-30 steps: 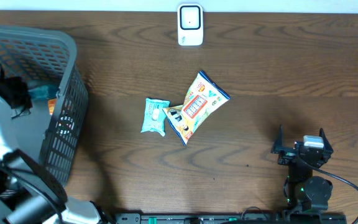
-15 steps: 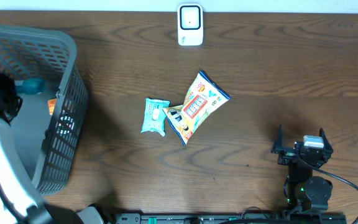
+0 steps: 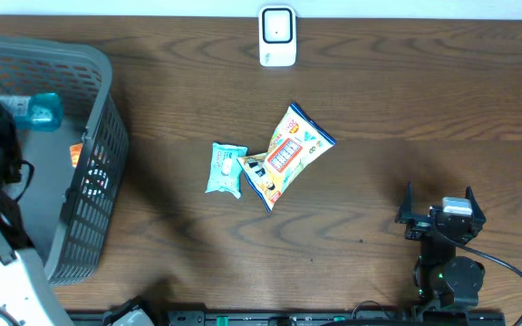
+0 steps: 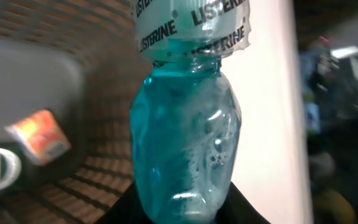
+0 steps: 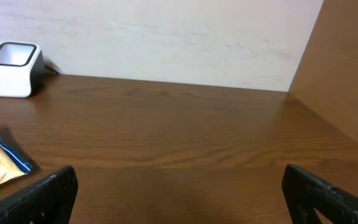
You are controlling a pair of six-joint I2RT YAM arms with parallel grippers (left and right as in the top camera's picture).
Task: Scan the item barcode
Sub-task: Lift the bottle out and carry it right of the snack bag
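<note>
Narrow clamp from the left gripper (image 4: 178, 213) on the base of a clear plastic bottle of blue mouthwash (image 4: 185, 124), held over the grey plastic mesh basket (image 3: 98, 154) at the left edge of the dark wooden table (image 3: 379, 100). Spread wide and holding nothing, low at the near right: the right gripper (image 5: 179, 193). Well apart at far centre, a white box-shaped barcode scanner (image 3: 277, 36). Between, mid-table, a yellow snack bag (image 3: 288, 154) touching a teal packet (image 3: 226, 168). Bottle top cut off in the wrist view. Orange-labelled item (image 4: 39, 134) in the basket: too blurred to name.
</note>
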